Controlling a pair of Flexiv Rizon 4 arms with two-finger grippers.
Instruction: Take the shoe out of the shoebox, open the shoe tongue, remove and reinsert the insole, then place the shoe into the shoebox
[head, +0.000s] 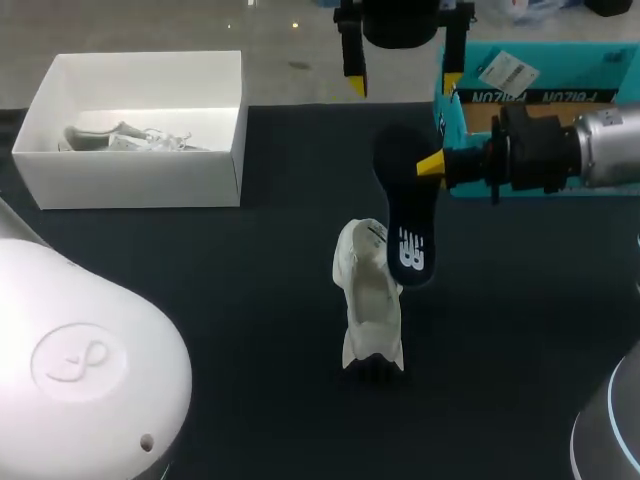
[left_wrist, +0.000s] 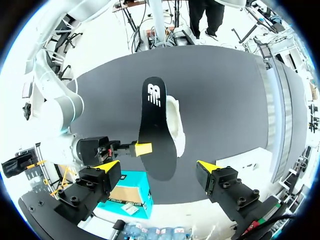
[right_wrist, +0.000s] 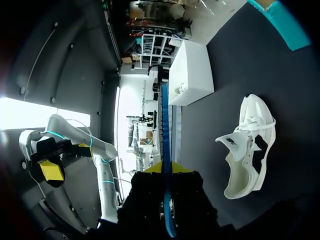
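Dark insole with white logo clamped in right fingers, over white shoe, left fingers apart

Shoe mid-table, insole above it; shoebox back left; second box back right

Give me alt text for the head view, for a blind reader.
The right end effector holds a dark insole over a white shoe on the black table. The left end effector hangs open at the far edge, and an open white shoebox sits at the far left.
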